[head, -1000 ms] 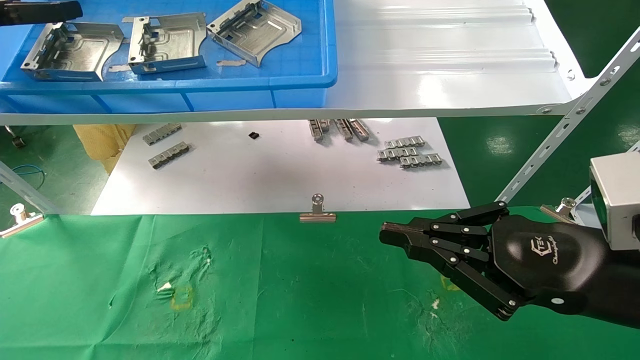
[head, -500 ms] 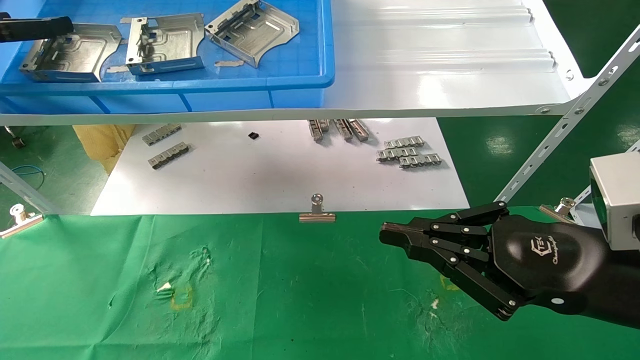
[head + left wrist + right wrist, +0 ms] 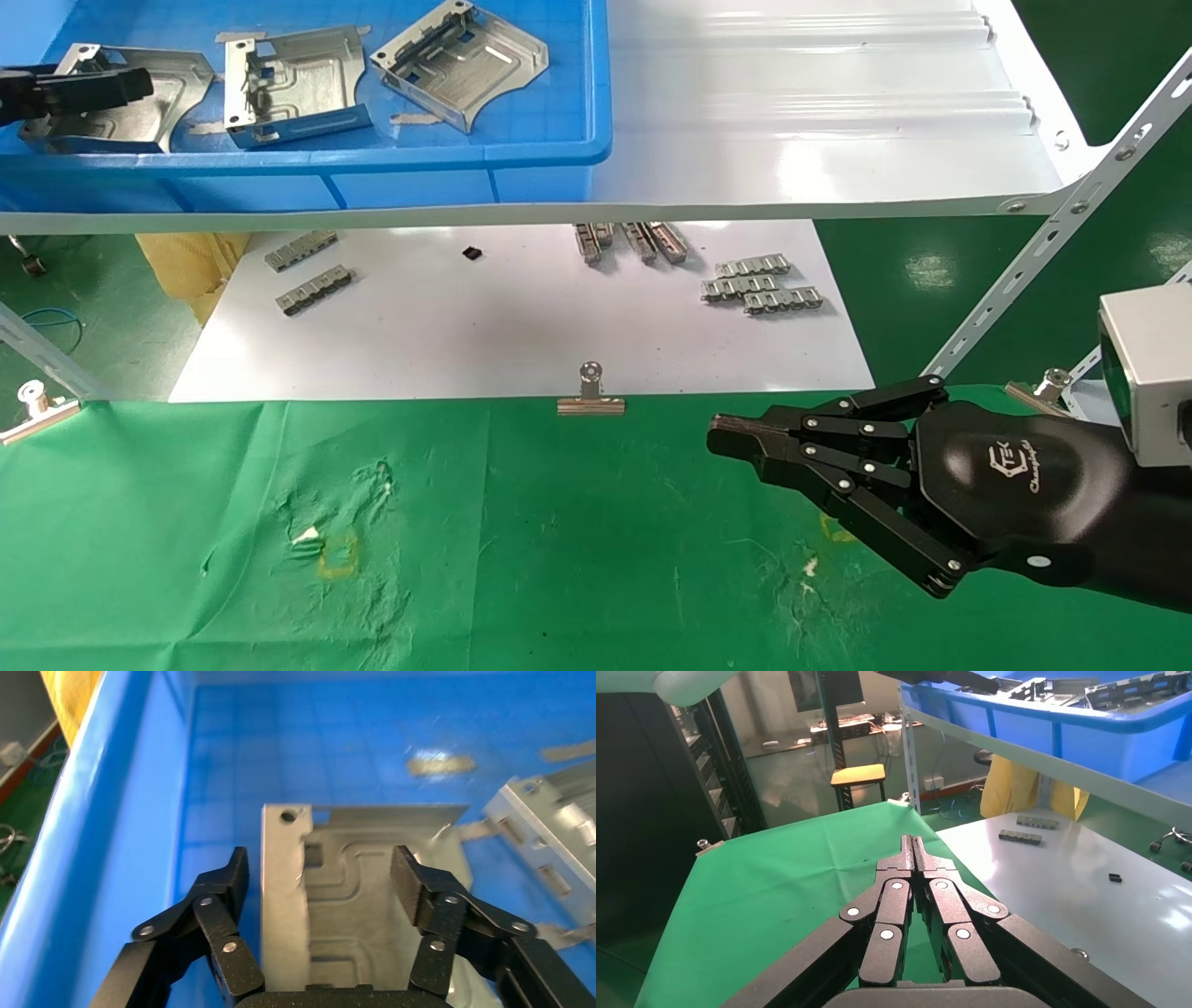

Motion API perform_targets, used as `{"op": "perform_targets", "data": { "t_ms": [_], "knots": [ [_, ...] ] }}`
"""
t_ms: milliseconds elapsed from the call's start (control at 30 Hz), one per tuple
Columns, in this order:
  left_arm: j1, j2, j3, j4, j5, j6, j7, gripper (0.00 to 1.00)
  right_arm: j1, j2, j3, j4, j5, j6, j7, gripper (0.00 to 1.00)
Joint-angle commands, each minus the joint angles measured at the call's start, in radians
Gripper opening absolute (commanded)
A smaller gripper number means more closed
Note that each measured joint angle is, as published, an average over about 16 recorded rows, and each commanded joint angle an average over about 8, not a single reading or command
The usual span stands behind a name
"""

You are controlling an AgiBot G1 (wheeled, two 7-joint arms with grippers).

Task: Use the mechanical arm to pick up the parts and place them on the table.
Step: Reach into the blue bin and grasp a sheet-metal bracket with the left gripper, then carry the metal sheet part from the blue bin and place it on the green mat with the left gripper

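Brackets in the blue bin (image 3: 521, 154) are seen shifted leftward since a second ago, the leftmost bracket (image 3: 351, 888) now straddled by the spread left gripper (image 3: 320, 874), while the right gripper (image 3: 736, 438) is held pressed together over the green table (image 3: 559, 559).

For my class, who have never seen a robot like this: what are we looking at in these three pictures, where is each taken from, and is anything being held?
This is a two-armed robot. One picture looks down from its head; the other two come from cameras on its wrists. On a white shelf sits a blue bin with three silver metal parts. The left tool is open, its fingers either side of the nearest part but not yet closed on it. The right tool is shut, holds nothing, and hovers over the green table. Small grey strips lie on a white board.
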Motion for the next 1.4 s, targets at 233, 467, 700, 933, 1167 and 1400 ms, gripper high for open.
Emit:
{"op": "perform_targets", "data": {
  "t_ms": [233, 467, 700, 933, 1167, 1400],
  "knots": [
    [-0.003, 0.002, -0.003, 0.011, -0.005, -0.008, 0.022, 0.00, 0.000, 0.000, 0.000, 0.000, 0.000, 0.000, 0.000, 0.00],
    [-0.005, -0.009, -0.007, 0.000, -0.016, -0.001, 0.028, 0.00, 0.000, 0.000, 0.000, 0.000, 0.000, 0.000, 0.000, 0.00],
    [-0.004, -0.016, -0.011, -0.015, -0.020, -0.004, 0.026, 0.00, 0.000, 0.000, 0.000, 0.000, 0.000, 0.000, 0.000, 0.00],
    [-0.007, -0.024, -0.021, -0.050, -0.026, -0.016, 0.024, 0.00, 0.000, 0.000, 0.000, 0.000, 0.000, 0.000, 0.000, 0.00],
    [0.004, -0.050, -0.059, -0.167, -0.098, -0.043, 0.041, 0.00, 0.000, 0.000, 0.000, 0.000, 0.000, 0.000, 0.000, 0.00],
    [0.033, -0.096, -0.103, -0.333, -0.301, 0.064, 0.148, 0.00, 0.000, 0.000, 0.000, 0.000, 0.000, 0.000, 0.000, 0.00]
  ]
}}
